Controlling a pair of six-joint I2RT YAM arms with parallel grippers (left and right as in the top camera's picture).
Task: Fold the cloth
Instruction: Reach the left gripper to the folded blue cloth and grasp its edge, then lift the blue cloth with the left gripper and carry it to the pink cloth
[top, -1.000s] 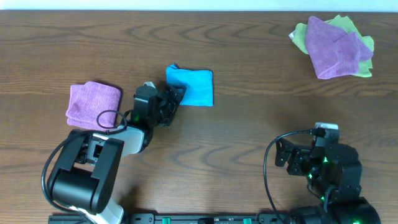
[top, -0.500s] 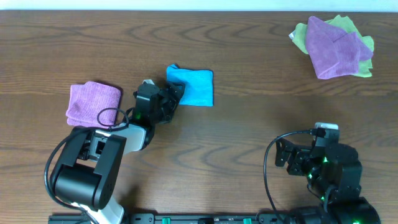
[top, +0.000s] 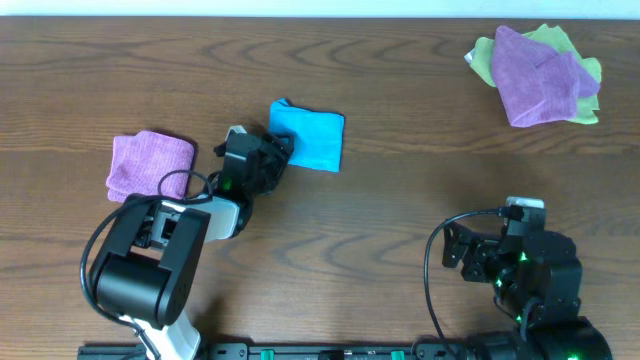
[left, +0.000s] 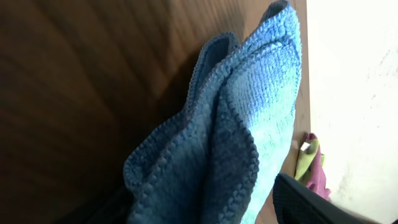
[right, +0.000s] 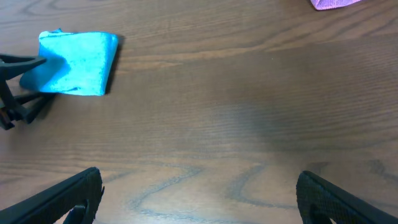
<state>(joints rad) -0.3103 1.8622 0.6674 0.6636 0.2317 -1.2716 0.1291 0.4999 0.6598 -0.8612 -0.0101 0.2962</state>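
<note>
Two grippers are in view. The left gripper (top: 282, 150) is at the left edge of the cloth (top: 312, 138). The cloth lies folded into a rectangle on the table (top: 400, 200), left of centre and towards the far side.

Left wrist view: blue folds run up the middle of the frame, bunched and standing up off the wood, with a dark finger (left: 305, 202) against them at lower right. Right wrist view: one left finger lies over the cloth's edge and the other sits below it. The left fingers are closed part-way, not yet pinching that edge. From overhead, the gripper body hides the cloth's near-left corner.

The right gripper (right: 199, 174) is raised at the near right of the table, fingers spread wide, well apart from the cloth.

Surroundings:
- A folded purple cloth (top: 150, 166) lies just left of the left arm, apart from the cloth. The arm's cable loops beside it.
- At the far right, a second purple cloth (top: 540, 65) lies on top of a green cloth (top: 587, 72), well apart from both arms.
</note>
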